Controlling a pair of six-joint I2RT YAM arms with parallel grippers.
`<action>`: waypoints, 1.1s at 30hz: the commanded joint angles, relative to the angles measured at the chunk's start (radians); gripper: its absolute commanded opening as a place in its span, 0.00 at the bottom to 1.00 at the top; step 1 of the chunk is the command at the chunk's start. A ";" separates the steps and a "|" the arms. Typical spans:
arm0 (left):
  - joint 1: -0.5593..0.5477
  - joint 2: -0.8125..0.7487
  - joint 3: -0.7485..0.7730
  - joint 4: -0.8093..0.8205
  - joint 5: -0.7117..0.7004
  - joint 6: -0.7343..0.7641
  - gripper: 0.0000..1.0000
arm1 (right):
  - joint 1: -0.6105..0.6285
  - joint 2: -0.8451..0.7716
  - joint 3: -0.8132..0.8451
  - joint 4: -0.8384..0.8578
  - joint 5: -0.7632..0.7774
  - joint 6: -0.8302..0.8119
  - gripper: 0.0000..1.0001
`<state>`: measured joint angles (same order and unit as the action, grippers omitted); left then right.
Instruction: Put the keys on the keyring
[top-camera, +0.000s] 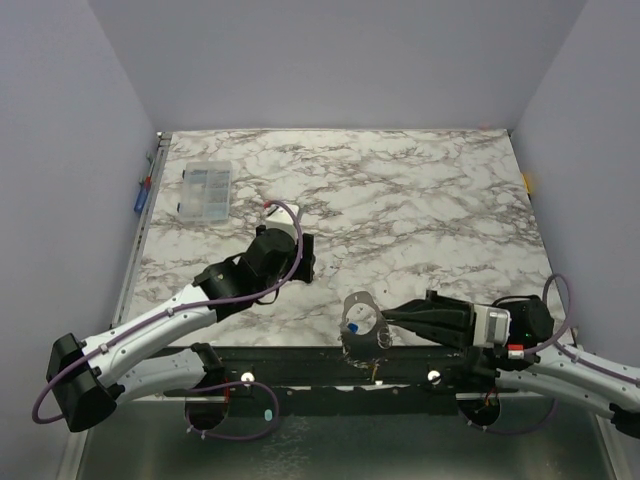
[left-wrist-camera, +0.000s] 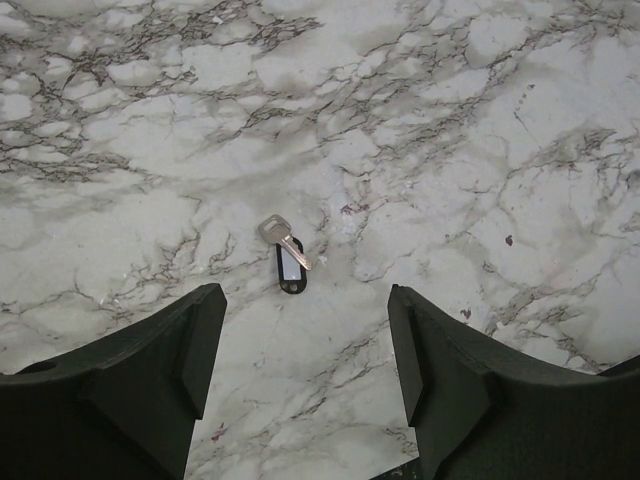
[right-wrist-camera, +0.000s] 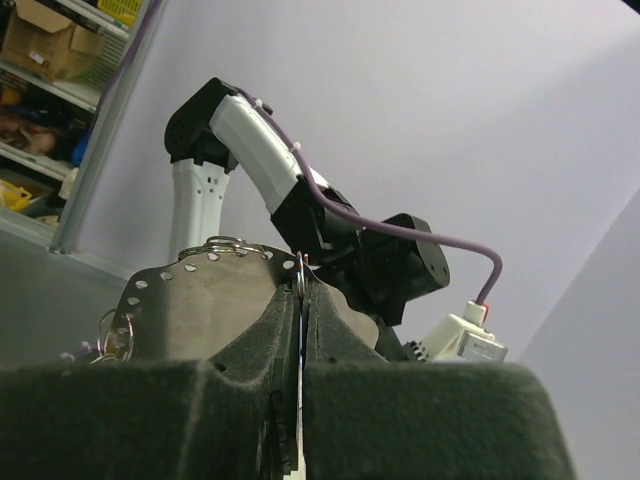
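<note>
A silver key with a black-framed tag lies on the marble table. It sits just ahead of my left gripper, centred between the open fingers. In the top view the left gripper hangs over the table's middle and hides that key. My right gripper is shut on the silvery keyring at the near table edge, with a small blue piece hanging by it. In the right wrist view the gripper pinches the keyring's perforated metal plate edge-on.
A clear plastic compartment box stands at the back left of the table. Purple cables loop over both arms. Small wire rings hang on the plate's rim. The black base rail runs along the near edge.
</note>
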<state>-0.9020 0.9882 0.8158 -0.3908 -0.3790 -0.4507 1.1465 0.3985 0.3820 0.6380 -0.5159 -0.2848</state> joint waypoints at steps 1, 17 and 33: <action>0.010 0.009 -0.035 0.014 -0.026 -0.042 0.72 | 0.007 0.081 0.053 0.098 0.003 0.053 0.01; 0.063 -0.261 -0.093 -0.001 -0.036 0.093 0.72 | -0.295 0.621 0.006 1.096 -0.019 0.736 0.01; 0.066 -0.317 -0.063 0.014 0.046 0.134 0.71 | -0.301 0.716 0.158 1.033 -0.409 0.883 0.01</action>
<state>-0.8433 0.7189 0.7223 -0.4061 -0.4065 -0.3843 0.8486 1.1080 0.5312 1.4830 -0.8219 0.5438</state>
